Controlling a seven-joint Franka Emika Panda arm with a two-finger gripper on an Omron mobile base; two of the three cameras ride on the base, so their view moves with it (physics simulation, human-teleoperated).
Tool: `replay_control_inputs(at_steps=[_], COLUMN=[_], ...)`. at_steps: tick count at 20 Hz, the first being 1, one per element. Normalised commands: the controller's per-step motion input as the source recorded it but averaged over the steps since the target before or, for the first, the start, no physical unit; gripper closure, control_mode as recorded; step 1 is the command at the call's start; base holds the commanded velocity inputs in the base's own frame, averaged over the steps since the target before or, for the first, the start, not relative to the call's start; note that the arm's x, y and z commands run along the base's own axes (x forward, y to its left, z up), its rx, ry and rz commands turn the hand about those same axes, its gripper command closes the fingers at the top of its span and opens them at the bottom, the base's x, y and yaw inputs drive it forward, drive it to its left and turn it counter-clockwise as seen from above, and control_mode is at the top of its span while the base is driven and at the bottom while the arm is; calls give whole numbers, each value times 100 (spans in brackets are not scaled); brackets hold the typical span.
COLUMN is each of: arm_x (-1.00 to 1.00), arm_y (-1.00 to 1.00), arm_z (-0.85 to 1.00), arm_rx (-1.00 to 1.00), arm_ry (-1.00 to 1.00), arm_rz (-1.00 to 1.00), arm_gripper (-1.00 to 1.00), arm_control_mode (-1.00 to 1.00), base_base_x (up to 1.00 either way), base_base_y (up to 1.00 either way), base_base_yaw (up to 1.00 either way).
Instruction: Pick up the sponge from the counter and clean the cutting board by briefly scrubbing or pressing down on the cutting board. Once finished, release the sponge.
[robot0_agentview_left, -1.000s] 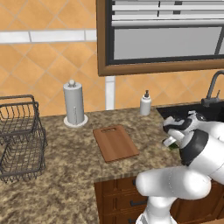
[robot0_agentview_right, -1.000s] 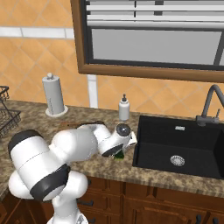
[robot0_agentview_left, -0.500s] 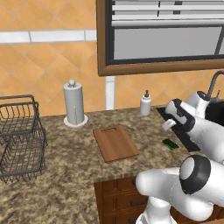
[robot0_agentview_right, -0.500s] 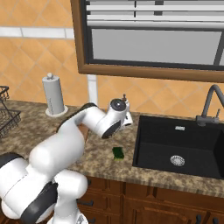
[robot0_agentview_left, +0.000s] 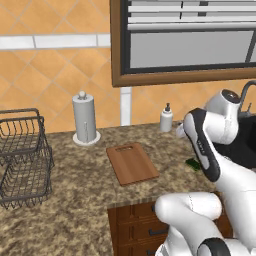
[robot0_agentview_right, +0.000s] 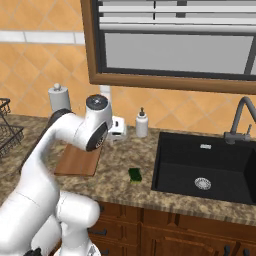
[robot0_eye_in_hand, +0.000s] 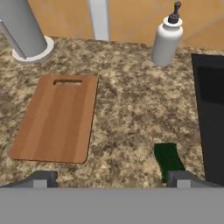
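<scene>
Sponge (robot0_eye_in_hand: 168, 160) lies on the desk (robot0_eye_in_hand: 127, 113) beside the sink (robot0_eye_in_hand: 212, 109), jaws spread wide and empty; a skewed descent might nudge it in.

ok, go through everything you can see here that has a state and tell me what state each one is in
sponge: lying flat on the counter, between cutting board and sink, not held
cutting board: flat on the counter, bare, handle slot toward the wall
gripper: open, holding nothing, above the counter
soap dispenser: upright by the wall
paper towel holder: upright
wire basket: nothing visible inside
sink: nothing in the basin, no water seen running
</scene>
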Motion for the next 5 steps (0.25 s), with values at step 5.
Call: replay_control_inputs(at_steps=[5], arm_x=[-100], arm_y=[68], arm_z=[55], arm_rx=[5], arm_ry=[-12], arm_rz=[-24], arm_gripper=[-100], arm_control_mode=[-100], base_base_x=[0], base_base_y=[0], base_base_yaw=[0])
